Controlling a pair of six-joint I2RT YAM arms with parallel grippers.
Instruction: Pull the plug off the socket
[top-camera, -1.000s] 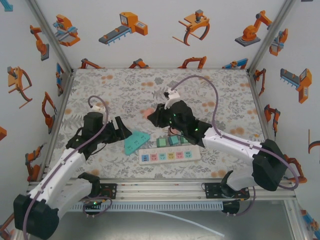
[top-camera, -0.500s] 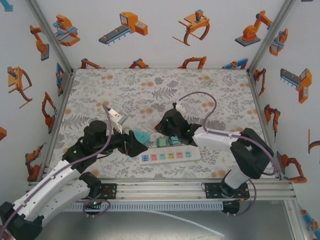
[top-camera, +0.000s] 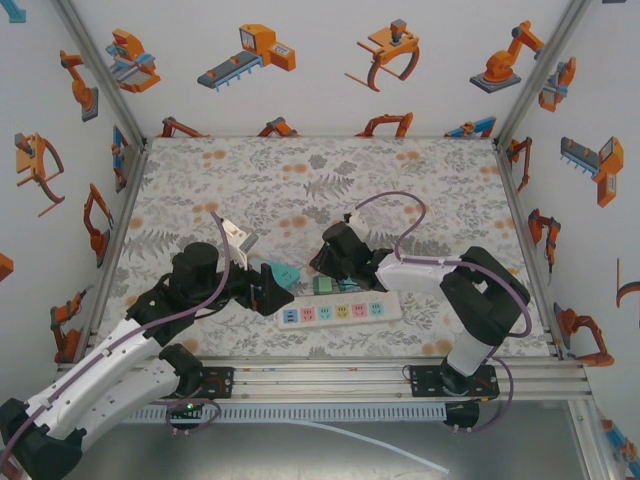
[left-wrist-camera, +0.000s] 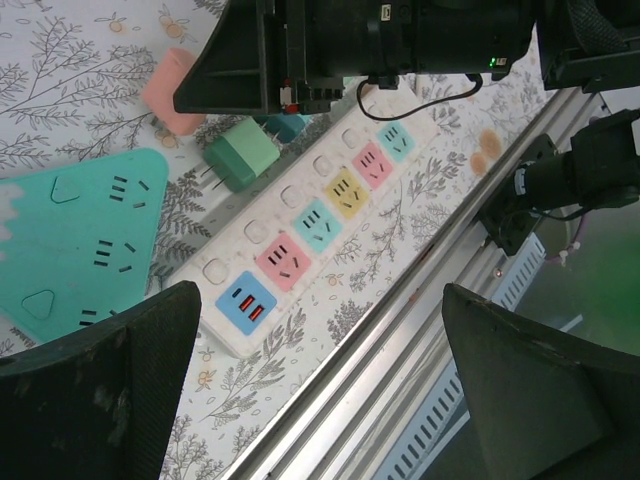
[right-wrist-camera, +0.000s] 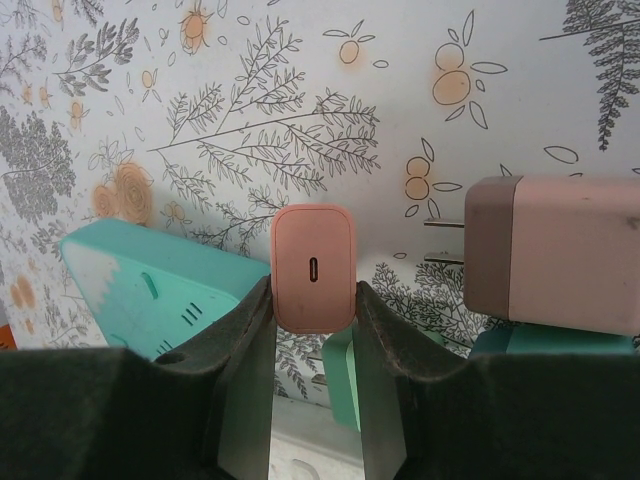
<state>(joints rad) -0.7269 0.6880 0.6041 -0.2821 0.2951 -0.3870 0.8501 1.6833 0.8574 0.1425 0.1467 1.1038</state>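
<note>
My right gripper (right-wrist-camera: 313, 330) is shut on a salmon-pink plug (right-wrist-camera: 313, 268) whose small slot faces the camera. The plug is held low over the floral table, just beyond the white power strip (top-camera: 340, 311). In the top view the right gripper (top-camera: 327, 262) sits just beyond the strip's left half. A green plug (left-wrist-camera: 240, 155) lies beside the power strip (left-wrist-camera: 310, 225), prongs free. My left gripper (left-wrist-camera: 320, 400) is open and holds nothing, hovering over the strip's near edge. In the top view the left gripper (top-camera: 272, 292) is left of the strip.
A teal triangular socket block (top-camera: 283, 272) lies between the two grippers, close to the left fingers. A second pink plug (right-wrist-camera: 560, 255) rests to the right of the held one. The aluminium table rail (left-wrist-camera: 400, 330) runs on the near side of the strip.
The right arm swung down, bringing its gripper with the pink plug to just beyond the strip's left half. The left arm advanced right toward the strip.
</note>
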